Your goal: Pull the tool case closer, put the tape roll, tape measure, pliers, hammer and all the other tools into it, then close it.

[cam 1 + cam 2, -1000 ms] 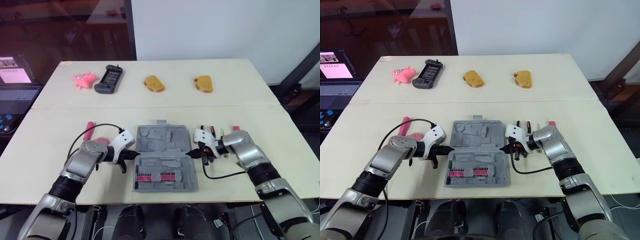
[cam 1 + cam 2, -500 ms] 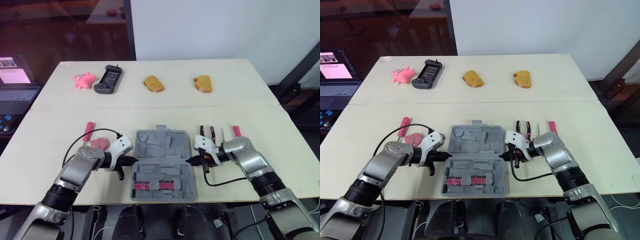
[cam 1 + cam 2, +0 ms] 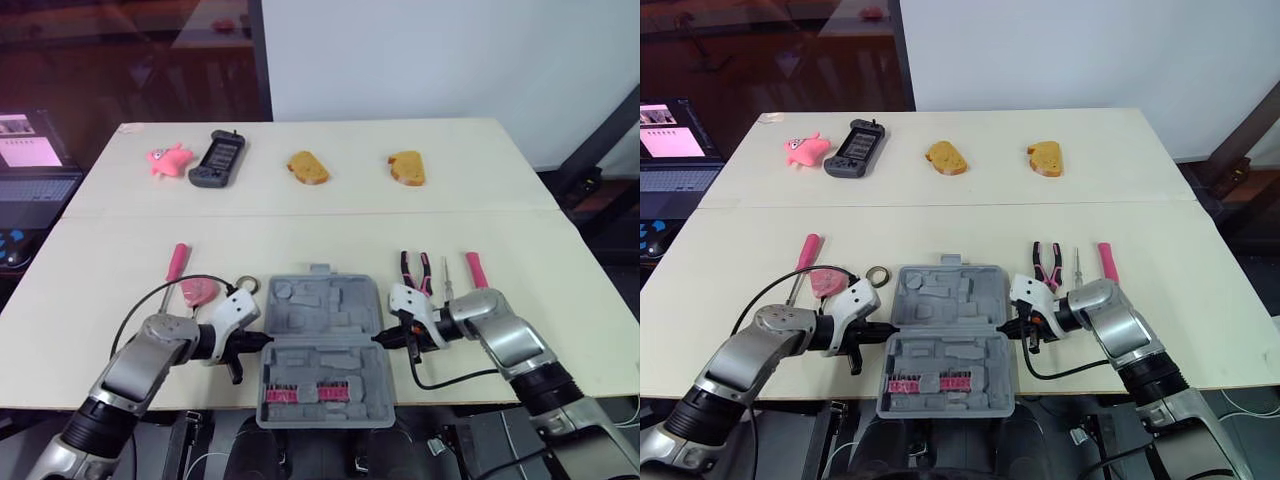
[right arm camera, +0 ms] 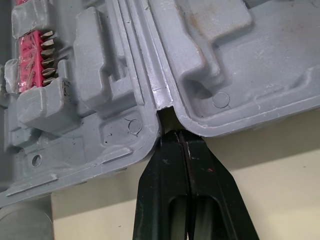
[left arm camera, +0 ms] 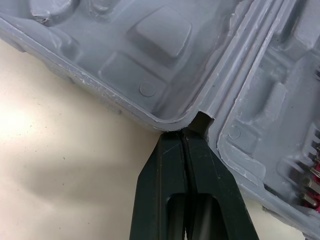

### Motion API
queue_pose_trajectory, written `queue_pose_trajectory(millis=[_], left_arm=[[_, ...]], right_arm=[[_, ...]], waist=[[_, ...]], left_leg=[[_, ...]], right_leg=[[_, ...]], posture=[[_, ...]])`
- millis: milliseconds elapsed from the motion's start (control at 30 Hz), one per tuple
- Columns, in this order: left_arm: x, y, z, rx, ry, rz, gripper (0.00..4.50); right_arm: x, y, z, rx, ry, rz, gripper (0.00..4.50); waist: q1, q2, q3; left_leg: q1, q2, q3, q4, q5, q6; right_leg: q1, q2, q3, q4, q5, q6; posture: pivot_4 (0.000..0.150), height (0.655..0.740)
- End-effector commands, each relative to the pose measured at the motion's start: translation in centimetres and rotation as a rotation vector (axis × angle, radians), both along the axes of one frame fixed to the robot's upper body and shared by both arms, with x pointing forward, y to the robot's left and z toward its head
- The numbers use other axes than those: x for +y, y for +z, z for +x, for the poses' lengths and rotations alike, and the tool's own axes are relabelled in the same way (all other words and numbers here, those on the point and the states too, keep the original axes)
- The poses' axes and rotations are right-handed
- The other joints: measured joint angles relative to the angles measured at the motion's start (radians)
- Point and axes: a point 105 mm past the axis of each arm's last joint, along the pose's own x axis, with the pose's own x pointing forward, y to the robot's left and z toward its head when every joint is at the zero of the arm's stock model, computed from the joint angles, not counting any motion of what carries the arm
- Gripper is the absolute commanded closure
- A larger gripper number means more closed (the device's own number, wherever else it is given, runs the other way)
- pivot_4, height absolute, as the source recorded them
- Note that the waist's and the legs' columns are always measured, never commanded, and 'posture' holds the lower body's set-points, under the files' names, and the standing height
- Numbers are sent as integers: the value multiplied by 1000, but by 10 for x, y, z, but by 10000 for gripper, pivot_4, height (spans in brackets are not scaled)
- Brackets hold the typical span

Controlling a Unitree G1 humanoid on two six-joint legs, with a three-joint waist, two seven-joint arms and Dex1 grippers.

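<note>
The pale table (image 3: 330, 205) carries everything. The grey tool case (image 3: 322, 345) lies open and flat at its near edge, midway between the two arms, and its near half pokes a little past the edge. A row of pink screwdriver bits (image 3: 300, 393) sits in that near half.

The left gripper (image 3: 262, 340) lies low on the table at the case's left side. Its two black fingers are pressed together, and their tips touch the notch where the two halves hinge (the left wrist view shows nothing caught between them). The right gripper (image 3: 380, 340) mirrors it at the case's right side, its fingers likewise closed tight with the tips against the hinge notch.

The tools lie outside the case. Beyond the right gripper are the pliers (image 3: 414, 270) with pink and black handles, then a thin screwdriver (image 3: 447, 275) and a pink-handled tool (image 3: 474, 268), side by side. Beyond the left gripper lie a pink-handled screwdriver (image 3: 176, 265), the pink tape measure (image 3: 198, 292) and, just beside the case's far left corner, the tape roll (image 3: 246, 284).

Along the far side of the table sit a pink toy (image 3: 167, 160), a dark handheld game (image 3: 217, 159) and two bread slices (image 3: 308, 167) (image 3: 407, 167).
</note>
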Motion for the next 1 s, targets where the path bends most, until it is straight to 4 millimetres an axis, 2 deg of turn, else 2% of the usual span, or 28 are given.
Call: queue_pose_trajectory(millis=[33, 400, 733, 867, 1000], left_arm=[[-1, -6, -7, 39, -5, 8, 45000], [2, -4, -19, 87, -24, 4, 45000], [3, -5, -18, 70, -7, 17, 45000], [18, -3, -16, 59, 14, 53, 45000], [44, 13, -9, 9, 84, 72, 45000]], right_arm=[[8, 6, -2, -15, 28, 26, 44860], [7, 5, -9, 11, 37, 24, 44860], [1, 3, -11, 17, 24, 10, 44860], [-13, 5, -3, -5, -22, -4, 44860], [-31, 22, 2, -28, -60, 28, 44860]], waist=[[0, 0, 0], [0, 0, 0], [2, 0, 0], [1, 0, 0], [1, 0, 0]], left_leg=[[0, 0, 0, 0, 0, 0], [0, 0, 0, 0, 0, 0], [0, 0, 0, 0, 0, 0], [0, 0, 0, 0, 0, 0], [0, 0, 0, 0, 0, 0]], right_leg=[[0, 0, 0, 0, 0, 0], [0, 0, 0, 0, 0, 0], [0, 0, 0, -1, 0, 0], [0, 0, 0, -1, 0, 0], [0, 0, 0, -1, 0, 0]], posture=[[1500, 7188], [1500, 7188], [1500, 7188], [1500, 7188], [1500, 7188]])
